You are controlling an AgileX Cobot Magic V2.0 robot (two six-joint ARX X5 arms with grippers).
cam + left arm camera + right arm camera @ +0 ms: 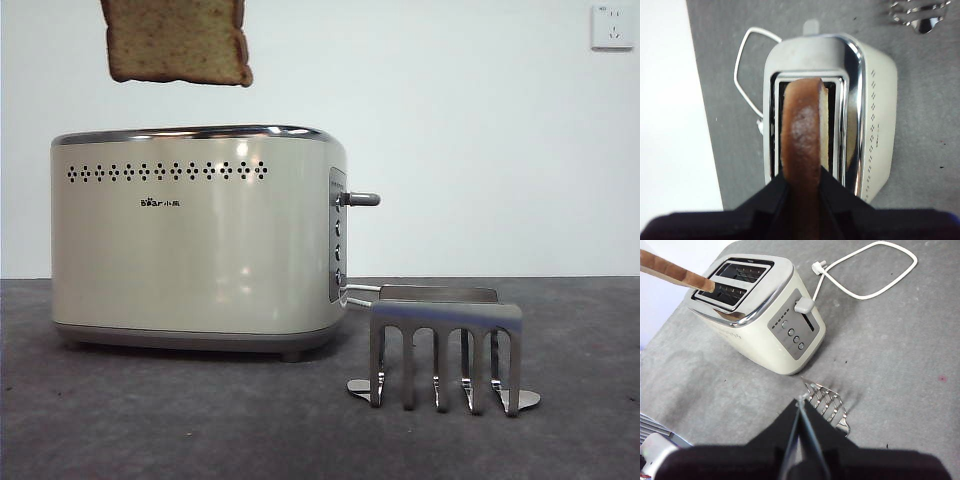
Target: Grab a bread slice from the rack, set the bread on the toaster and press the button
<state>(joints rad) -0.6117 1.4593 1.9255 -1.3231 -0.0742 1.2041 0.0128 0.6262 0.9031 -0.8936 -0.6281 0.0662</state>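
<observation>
Left gripper (802,182) has its jaws clamped on the bread (802,135), hanging above the toaster (875,100) slots. Right gripper (802,412) jaws look closed, probably empty, over the rack (827,402).

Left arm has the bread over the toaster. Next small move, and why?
Probably lower the left gripper straight down. It is shut on the slice of bread, held edge-on above a slot of the toaster; the front view shows the slice clear above the chrome rim. The lever button sits at its top position and the rack is empty. The right gripper waits.
</observation>
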